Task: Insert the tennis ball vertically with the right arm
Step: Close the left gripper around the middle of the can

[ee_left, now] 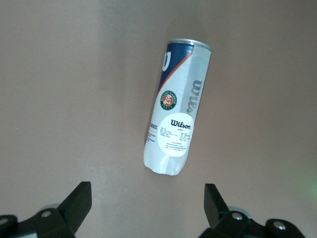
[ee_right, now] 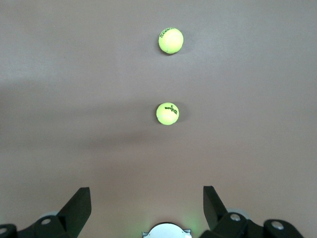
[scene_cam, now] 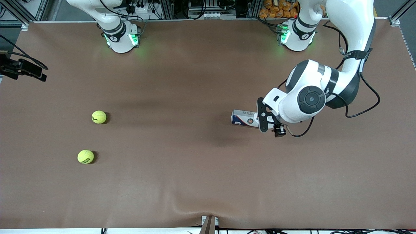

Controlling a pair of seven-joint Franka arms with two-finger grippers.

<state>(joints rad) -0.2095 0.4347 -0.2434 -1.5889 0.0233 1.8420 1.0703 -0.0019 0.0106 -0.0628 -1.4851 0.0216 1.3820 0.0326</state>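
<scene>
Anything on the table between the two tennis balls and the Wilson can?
No, only bare brown table lies between the tennis balls and the lying Wilson can, as the front view shows.

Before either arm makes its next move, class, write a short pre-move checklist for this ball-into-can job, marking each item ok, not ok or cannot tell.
1. Can upright for vertical insertion: not ok, lying on its side.
2. Left gripper open over can: ok.
3. Right gripper open, holding nothing: ok.
4. Two tennis balls, nearer ball and farther ball, loose on table toward the right arm's end: ok.
5. Can lid off: cannot tell.
</scene>
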